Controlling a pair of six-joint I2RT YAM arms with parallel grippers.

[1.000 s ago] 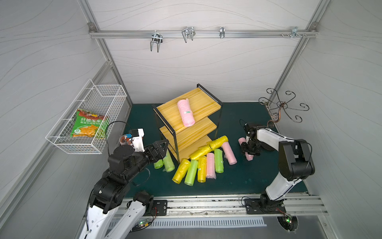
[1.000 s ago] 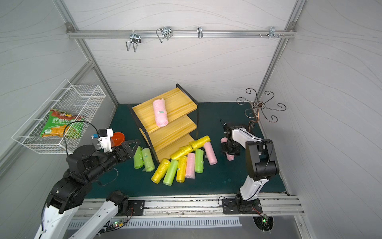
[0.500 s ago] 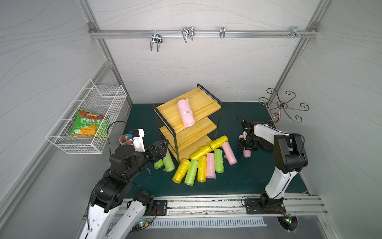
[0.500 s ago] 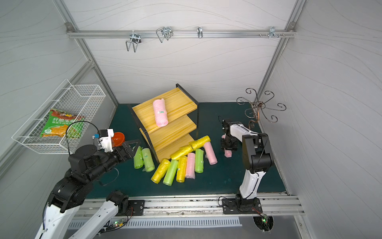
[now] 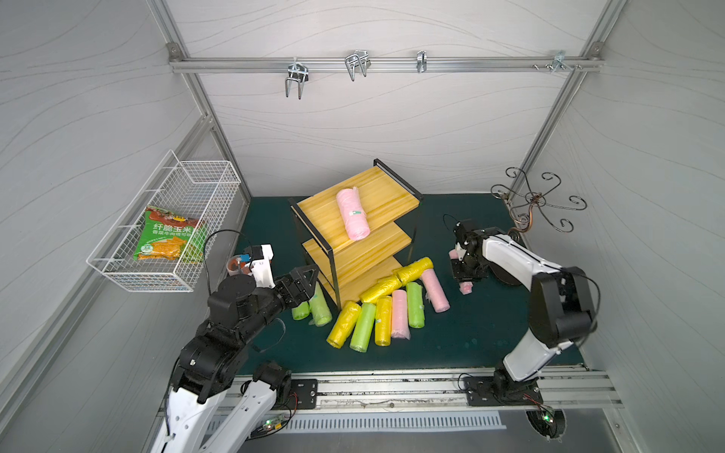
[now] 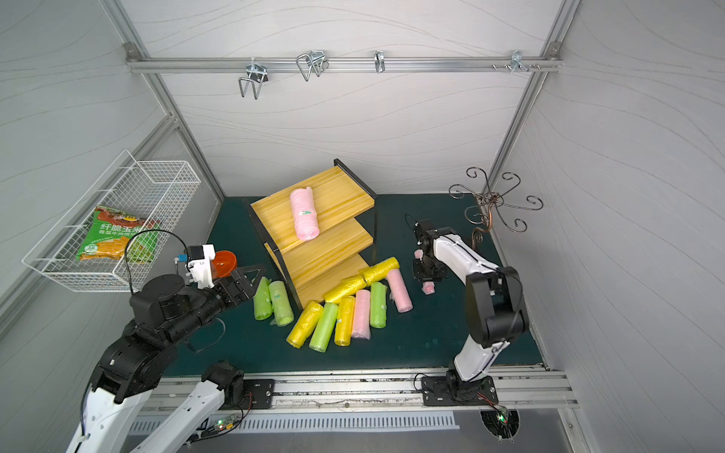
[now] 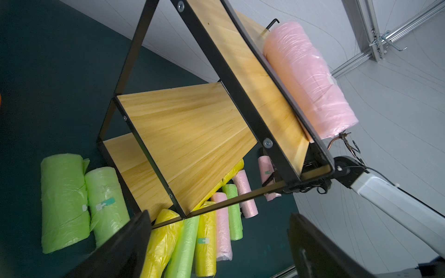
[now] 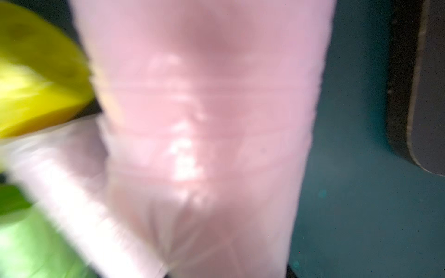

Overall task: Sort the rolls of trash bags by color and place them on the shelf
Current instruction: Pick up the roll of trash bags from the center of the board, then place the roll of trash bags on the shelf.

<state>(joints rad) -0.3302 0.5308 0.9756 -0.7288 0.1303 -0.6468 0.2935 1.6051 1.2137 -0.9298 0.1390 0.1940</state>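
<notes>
Nearest me, off the shelf's [image 5: 392, 196] left corner, the left gripper [image 5: 304, 276] hangs wide open, empty, near two green rolls [image 5: 310, 308]; toward the mat's [image 5: 470, 337] right edge the right gripper [image 5: 465, 270] has come down astride a pink roll [image 8: 204, 120], jaws closed on it, so it's gripped, I'd judge; farthest, a shelved roll [image 5: 353, 215], also pink, lies on the top board.

Glossy crinkled pink plastic roll [image 7: 310, 79] on smooth yellow wooden shelf [image 7: 187, 125], matt black metal frame [image 7: 238, 96]; matt green mat [image 7: 48, 72] beneath.
</notes>
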